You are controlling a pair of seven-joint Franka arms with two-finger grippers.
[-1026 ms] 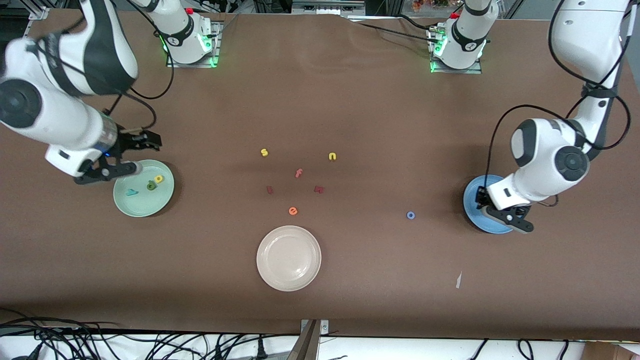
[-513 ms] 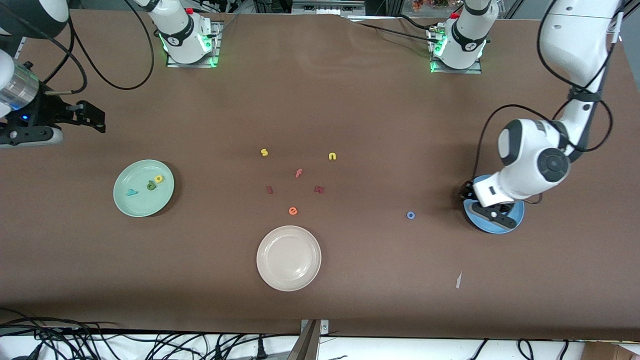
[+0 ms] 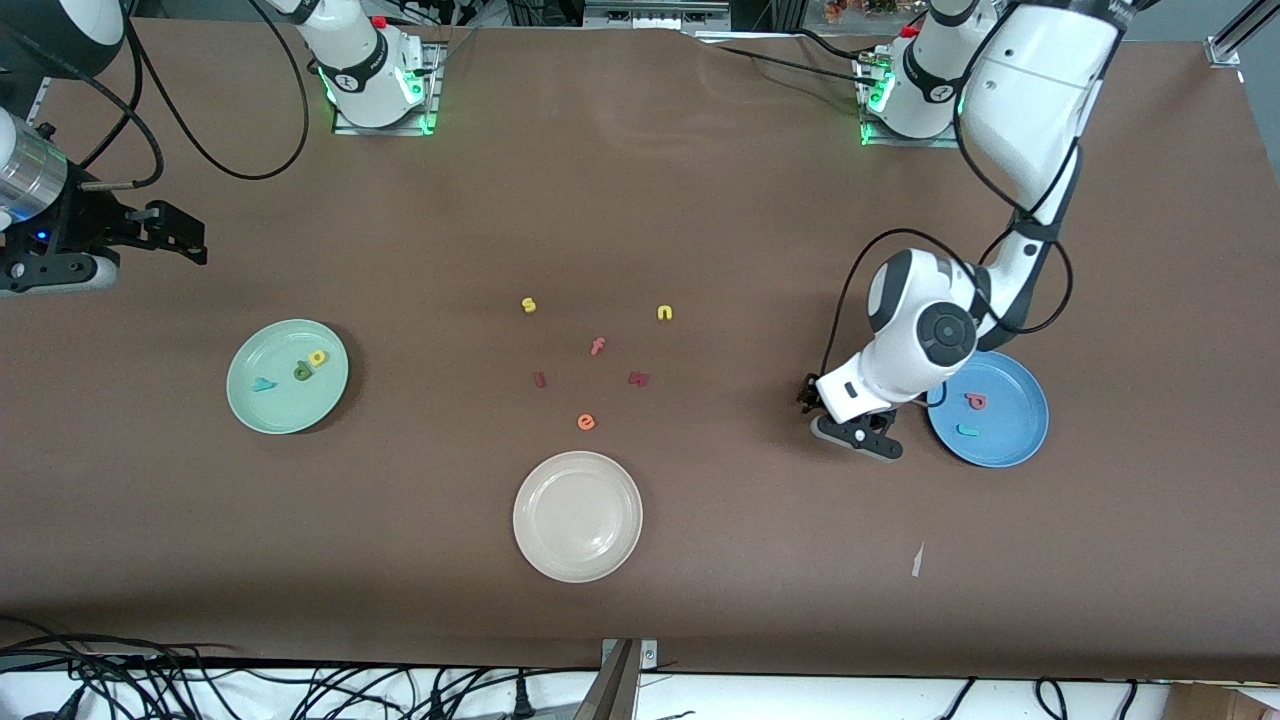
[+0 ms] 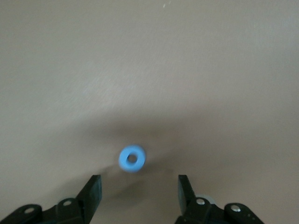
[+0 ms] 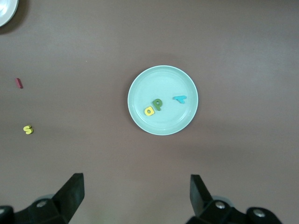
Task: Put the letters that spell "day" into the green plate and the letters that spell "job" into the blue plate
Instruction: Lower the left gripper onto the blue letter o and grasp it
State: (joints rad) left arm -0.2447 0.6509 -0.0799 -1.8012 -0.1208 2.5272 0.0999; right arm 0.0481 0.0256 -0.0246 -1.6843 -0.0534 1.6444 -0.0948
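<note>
Left tool spread wide over blue o on tabletop beside blue plate holding b and j, right tool wide, waiting high above green plate holding d, a, y

We saw the table evenly and brightly lit from overhead, with soft shadows hugging the plates and arms. In the left wrist view the blue o was smeared by blur and the surface looked washed-out and pale. The right wrist view stayed crisp, its corners slightly darker.
</note>
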